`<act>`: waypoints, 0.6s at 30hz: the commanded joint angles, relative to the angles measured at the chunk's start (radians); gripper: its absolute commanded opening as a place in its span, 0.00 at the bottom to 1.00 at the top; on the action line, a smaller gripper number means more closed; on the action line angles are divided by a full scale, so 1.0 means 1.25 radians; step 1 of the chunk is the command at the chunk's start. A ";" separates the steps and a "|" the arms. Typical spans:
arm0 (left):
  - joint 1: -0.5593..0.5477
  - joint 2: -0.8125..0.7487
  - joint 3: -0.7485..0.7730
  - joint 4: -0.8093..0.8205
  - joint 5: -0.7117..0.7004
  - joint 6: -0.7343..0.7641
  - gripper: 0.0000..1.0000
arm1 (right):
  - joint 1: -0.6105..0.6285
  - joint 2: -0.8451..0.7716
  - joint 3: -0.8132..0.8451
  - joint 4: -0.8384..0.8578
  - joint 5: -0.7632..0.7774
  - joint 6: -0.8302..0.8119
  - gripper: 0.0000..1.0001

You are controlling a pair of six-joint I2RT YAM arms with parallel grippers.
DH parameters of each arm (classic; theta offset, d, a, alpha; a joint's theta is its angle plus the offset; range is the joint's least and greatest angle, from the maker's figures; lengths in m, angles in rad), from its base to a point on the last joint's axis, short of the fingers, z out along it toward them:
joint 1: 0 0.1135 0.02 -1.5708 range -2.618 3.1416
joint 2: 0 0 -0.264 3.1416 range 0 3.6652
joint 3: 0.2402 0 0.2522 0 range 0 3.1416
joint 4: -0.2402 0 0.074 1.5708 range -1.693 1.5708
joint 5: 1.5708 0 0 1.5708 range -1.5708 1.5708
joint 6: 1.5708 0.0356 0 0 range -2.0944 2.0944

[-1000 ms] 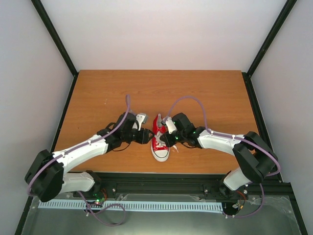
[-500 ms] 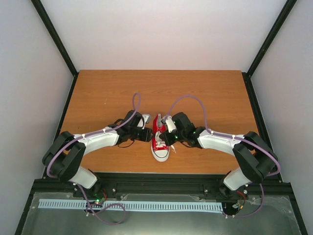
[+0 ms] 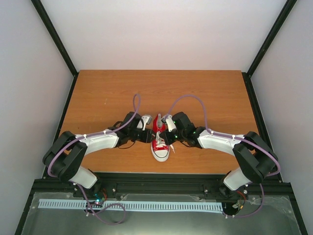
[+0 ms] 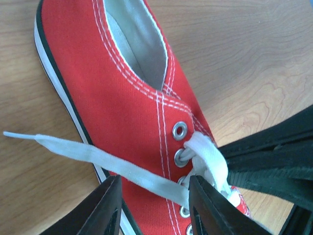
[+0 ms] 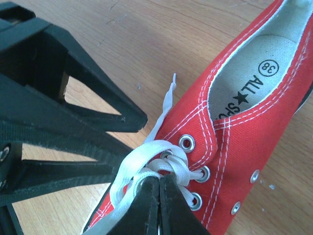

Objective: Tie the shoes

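The red sneaker (image 3: 160,148) lies on the table between both arms, with its white toe towards the near edge. My left gripper (image 3: 149,135) is at the shoe's left side. In the left wrist view the shoe (image 4: 122,98) fills the frame. My left gripper (image 4: 154,208) is open there, and a loose white lace (image 4: 98,156) runs across the gap between its fingers (image 4: 105,210). My right gripper (image 3: 165,136) is at the eyelets. In its own view my right gripper (image 5: 160,188) is shut on a loop of lace (image 5: 146,152) over the shoe (image 5: 254,132).
The wooden table (image 3: 107,93) has black rails along its sides and white walls beyond. The two grippers' fingers nearly touch over the shoe. The right gripper's black fingers (image 4: 274,166) show in the left wrist view, and the left gripper's fingers (image 5: 58,98) in the right wrist view.
The left arm has folded in and its gripper has moved right, up against the shoe's left side. The right gripper and the shoe have stayed in place.
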 commanded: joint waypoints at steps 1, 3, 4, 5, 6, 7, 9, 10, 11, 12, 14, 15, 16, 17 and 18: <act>0.006 -0.012 -0.024 0.074 0.041 -0.022 0.40 | 0.006 0.007 -0.006 0.028 0.020 0.007 0.03; 0.006 -0.014 -0.032 0.086 0.042 -0.033 0.40 | 0.007 0.007 -0.007 0.029 0.021 0.007 0.03; 0.006 -0.016 -0.035 0.089 0.039 -0.038 0.40 | 0.006 0.007 -0.007 0.029 0.021 0.007 0.03; 0.006 -0.021 -0.039 0.094 0.036 -0.043 0.40 | 0.006 0.007 -0.009 0.028 0.021 0.006 0.03; 0.006 -0.026 -0.044 0.101 0.033 -0.048 0.40 | 0.006 0.007 -0.009 0.029 0.022 0.006 0.03; 0.006 -0.030 -0.050 0.108 0.031 -0.053 0.40 | 0.006 0.007 -0.008 0.030 0.022 0.007 0.03; 0.006 -0.037 -0.060 0.121 0.028 -0.064 0.40 | 0.006 0.009 -0.009 0.030 0.020 0.006 0.03; 0.006 -0.041 -0.064 0.125 0.027 -0.068 0.39 | 0.006 0.011 -0.009 0.029 0.021 0.006 0.03; 0.006 -0.046 -0.069 0.130 0.024 -0.072 0.39 | 0.006 0.012 -0.009 0.030 0.020 0.006 0.03; 0.006 -0.052 -0.075 0.133 0.021 -0.075 0.39 | 0.006 0.012 -0.008 0.029 0.020 0.006 0.03; 0.007 -0.063 -0.083 0.137 0.016 -0.076 0.39 | 0.007 0.013 -0.009 0.029 0.020 0.006 0.03; 0.007 -0.065 -0.085 0.139 0.018 -0.077 0.39 | 0.006 0.013 -0.009 0.030 0.019 0.007 0.03; 0.006 -0.066 -0.086 0.141 0.023 -0.078 0.39 | 0.006 0.013 -0.009 0.031 0.018 0.006 0.03; 0.006 -0.067 -0.087 0.145 0.027 -0.079 0.39 | 0.006 0.014 -0.008 0.031 0.018 0.006 0.03; 0.006 -0.065 -0.089 0.151 0.032 -0.082 0.39 | 0.006 0.014 -0.008 0.031 0.018 0.007 0.03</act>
